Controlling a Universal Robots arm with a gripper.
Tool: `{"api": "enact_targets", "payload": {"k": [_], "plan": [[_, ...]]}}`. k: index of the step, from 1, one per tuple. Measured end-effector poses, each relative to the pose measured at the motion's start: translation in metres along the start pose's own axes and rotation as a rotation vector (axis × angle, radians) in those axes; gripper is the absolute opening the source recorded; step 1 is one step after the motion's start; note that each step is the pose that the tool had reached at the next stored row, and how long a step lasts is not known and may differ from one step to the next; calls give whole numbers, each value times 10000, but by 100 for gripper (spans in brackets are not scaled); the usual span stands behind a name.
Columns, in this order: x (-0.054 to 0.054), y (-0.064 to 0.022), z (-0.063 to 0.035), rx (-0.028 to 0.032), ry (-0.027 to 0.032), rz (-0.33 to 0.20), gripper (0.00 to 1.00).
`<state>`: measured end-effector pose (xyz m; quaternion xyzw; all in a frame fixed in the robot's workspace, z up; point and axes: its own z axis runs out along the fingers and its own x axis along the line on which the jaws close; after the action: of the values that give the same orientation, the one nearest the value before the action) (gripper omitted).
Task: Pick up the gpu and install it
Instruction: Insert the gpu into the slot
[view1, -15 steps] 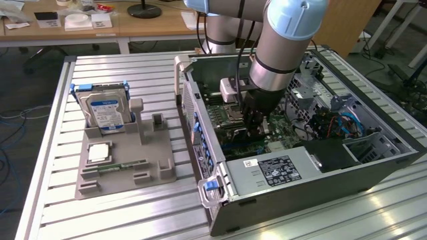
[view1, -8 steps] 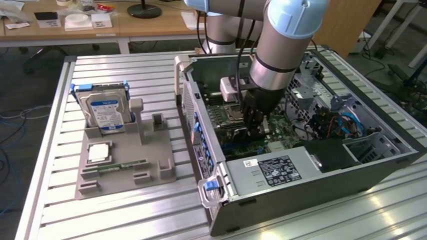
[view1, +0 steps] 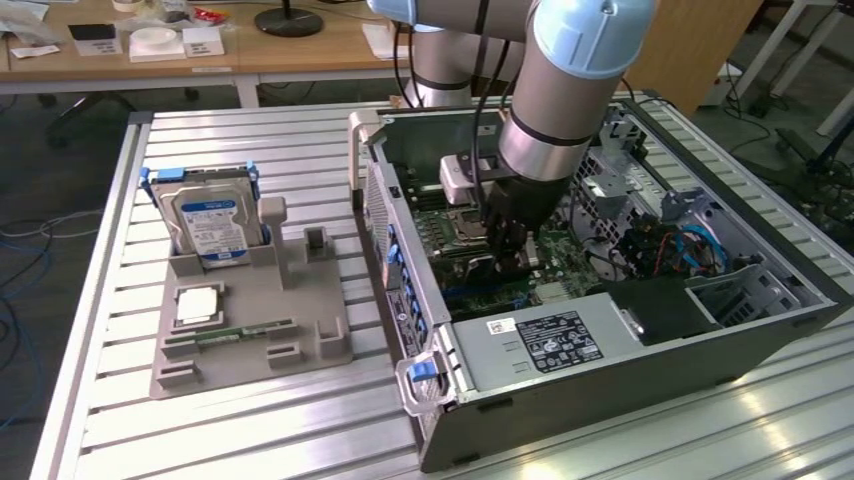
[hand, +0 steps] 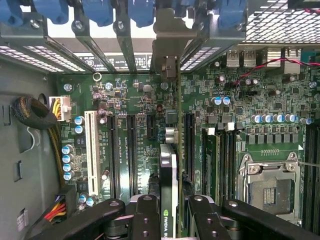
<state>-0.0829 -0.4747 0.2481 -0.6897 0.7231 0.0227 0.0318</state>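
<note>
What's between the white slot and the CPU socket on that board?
In the wrist view, black slots and the gpu, edge-on in the gripper, lie between the white slot and CPU socket.

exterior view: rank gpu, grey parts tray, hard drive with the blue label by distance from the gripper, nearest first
1. gpu: clamped in the gripper, inside the open PC case over the motherboard.
2. grey parts tray: on the table at the exterior view's left of the case.
3. hard drive: standing upright at the tray's far left corner.

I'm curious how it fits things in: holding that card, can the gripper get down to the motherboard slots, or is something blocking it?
Probably yes. The gripper holds the gpu edge-on above the motherboard; the case lies open and nothing sits between card and slots.
</note>
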Motion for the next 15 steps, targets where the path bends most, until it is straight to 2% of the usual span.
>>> {"api": "enact_targets", "payload": {"k": [15], "plan": [[1, 7, 13, -3, 0, -6, 27]]}}
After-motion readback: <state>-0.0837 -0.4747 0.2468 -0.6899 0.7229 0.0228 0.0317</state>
